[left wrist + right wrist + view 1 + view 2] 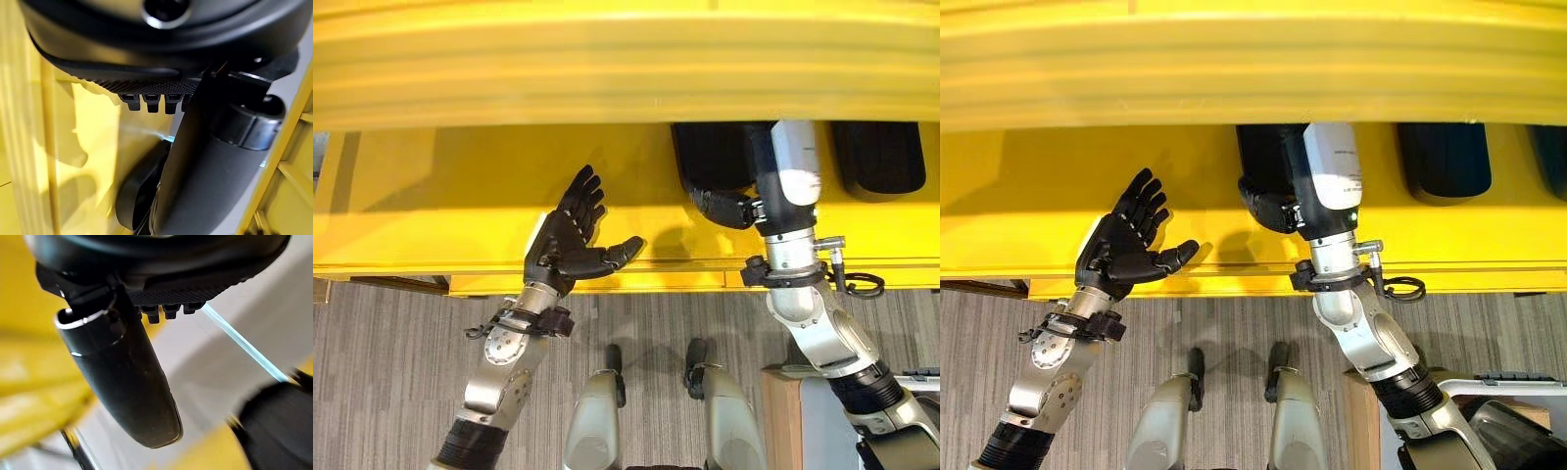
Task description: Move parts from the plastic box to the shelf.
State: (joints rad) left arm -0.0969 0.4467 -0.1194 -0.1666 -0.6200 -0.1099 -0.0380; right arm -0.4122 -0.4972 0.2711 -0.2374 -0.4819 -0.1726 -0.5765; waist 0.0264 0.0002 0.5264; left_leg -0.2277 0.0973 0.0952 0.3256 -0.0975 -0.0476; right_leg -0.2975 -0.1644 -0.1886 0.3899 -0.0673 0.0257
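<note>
— Where are your hands?

— My left hand hovers over the front edge of the yellow shelf, palm inward, fingers straight and spread, thumb out, holding nothing. My right hand reaches into the shelf under its upper board.

— Is it gripping?

— Its dark fingers lie against a black part standing on the shelf; I cannot tell whether they curl round it.

— Other parts?

— Another black part stands on the shelf, further right, apart from my hand.
</note>
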